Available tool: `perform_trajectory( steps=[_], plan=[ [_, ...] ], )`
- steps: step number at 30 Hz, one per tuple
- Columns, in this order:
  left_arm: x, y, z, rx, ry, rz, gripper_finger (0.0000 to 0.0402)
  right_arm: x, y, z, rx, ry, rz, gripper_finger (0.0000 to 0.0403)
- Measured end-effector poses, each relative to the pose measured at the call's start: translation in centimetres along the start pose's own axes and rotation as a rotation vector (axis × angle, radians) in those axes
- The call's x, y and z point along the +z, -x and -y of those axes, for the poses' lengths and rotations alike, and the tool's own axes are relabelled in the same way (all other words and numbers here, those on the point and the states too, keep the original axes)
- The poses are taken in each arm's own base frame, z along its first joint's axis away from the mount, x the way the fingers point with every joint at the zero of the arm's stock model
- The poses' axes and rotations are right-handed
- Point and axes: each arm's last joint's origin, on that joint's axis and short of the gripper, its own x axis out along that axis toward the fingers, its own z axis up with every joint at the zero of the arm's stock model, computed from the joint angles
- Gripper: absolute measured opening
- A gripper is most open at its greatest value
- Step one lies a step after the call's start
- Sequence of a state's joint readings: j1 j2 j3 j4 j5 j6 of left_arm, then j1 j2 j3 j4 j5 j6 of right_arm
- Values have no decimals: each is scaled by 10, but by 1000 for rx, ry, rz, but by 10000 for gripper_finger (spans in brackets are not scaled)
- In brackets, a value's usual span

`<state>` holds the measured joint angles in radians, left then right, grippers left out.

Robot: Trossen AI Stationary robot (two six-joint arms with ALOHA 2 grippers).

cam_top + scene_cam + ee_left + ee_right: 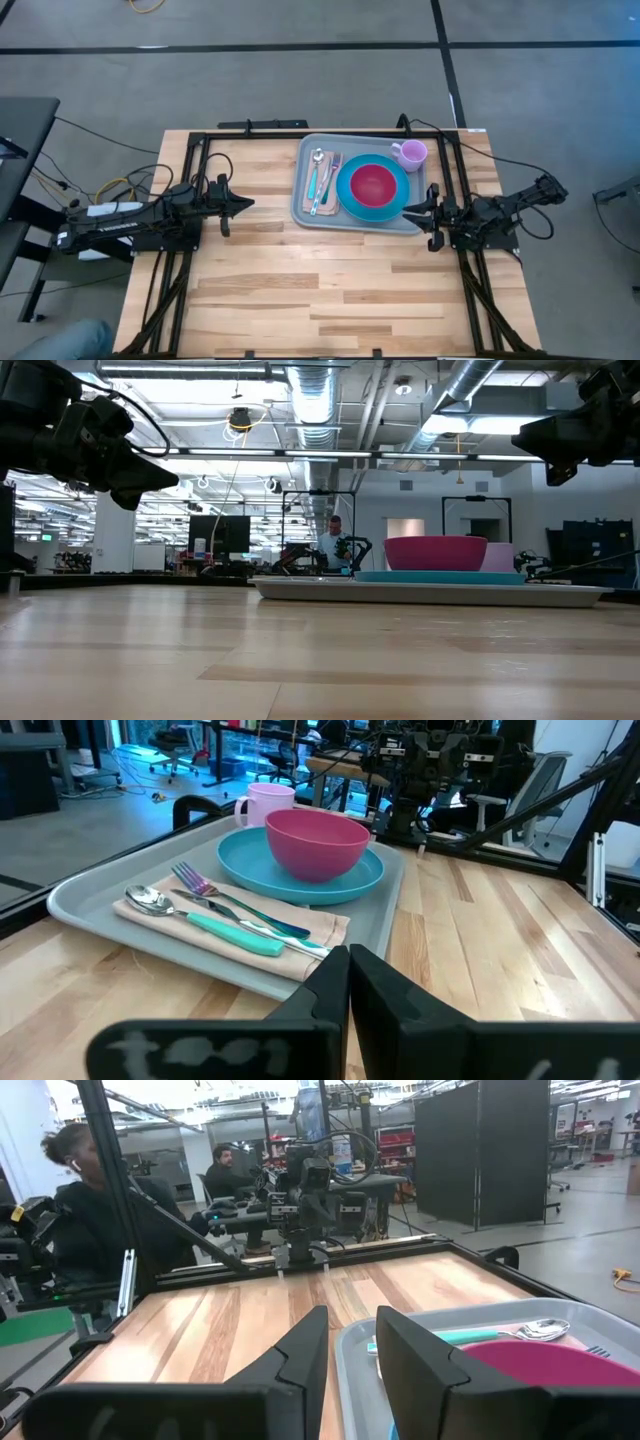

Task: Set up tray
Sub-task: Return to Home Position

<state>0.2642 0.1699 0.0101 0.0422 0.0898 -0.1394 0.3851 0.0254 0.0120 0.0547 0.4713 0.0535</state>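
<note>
The grey-blue tray (304,207) lies flat on the wooden table, toward its far right. On it a blue plate (346,190) carries a pink bowl (373,184). A lilac cup (410,153) stands at the tray's far right corner. A teal-handled spoon, a fork and a knife lie on a beige napkin (320,930) at the tray's left. My left gripper (246,203) hovers shut to the left of the tray, pointing at it. My right gripper (408,212) hovers slightly open over the tray's near right corner (352,1348). Both are raised above the table.
A black frame (250,130) runs along the table's far edge and sides. Bare wood (300,290) spans the near half of the table. People sit at desks (225,1170) in the room beyond.
</note>
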Motion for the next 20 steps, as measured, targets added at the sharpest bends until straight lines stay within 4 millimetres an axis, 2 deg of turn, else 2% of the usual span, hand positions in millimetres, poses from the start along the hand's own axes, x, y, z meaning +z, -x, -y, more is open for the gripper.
perform_trajectory(
  steps=[20],
  plan=[
    [0, 0, 0, 0, 2, 0, 0, 0, 0, 0, 0, 0, 0, 81]
  ],
)
